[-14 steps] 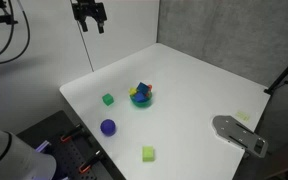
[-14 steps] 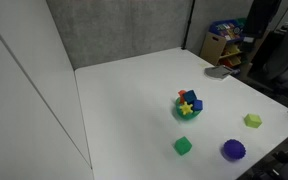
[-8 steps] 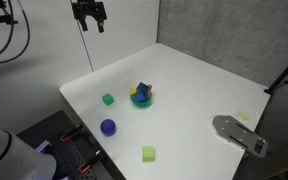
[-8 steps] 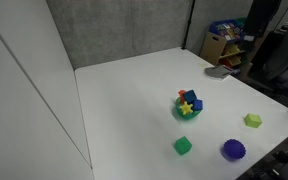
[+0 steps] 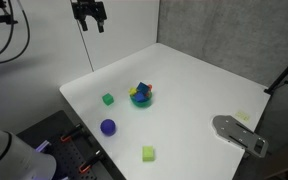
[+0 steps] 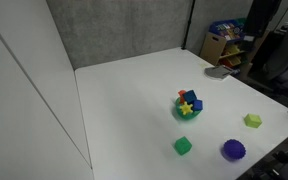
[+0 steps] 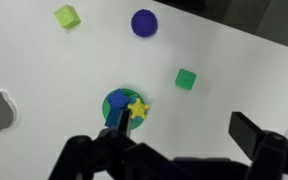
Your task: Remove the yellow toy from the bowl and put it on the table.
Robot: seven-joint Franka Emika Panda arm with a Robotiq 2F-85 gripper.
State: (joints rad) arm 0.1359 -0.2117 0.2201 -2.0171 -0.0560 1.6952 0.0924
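Observation:
The teal bowl sits near the middle of the white table. It also shows in an exterior view and in the wrist view. The yellow toy lies in the bowl beside a blue toy; it shows in both exterior views. My gripper hangs high above the table near the bowl. In the wrist view its fingers are spread wide and hold nothing.
A green cube, a purple ball and a yellow-green cube lie on the table around the bowl. A grey flat object rests at one table edge. Shelves with clutter stand beyond the table.

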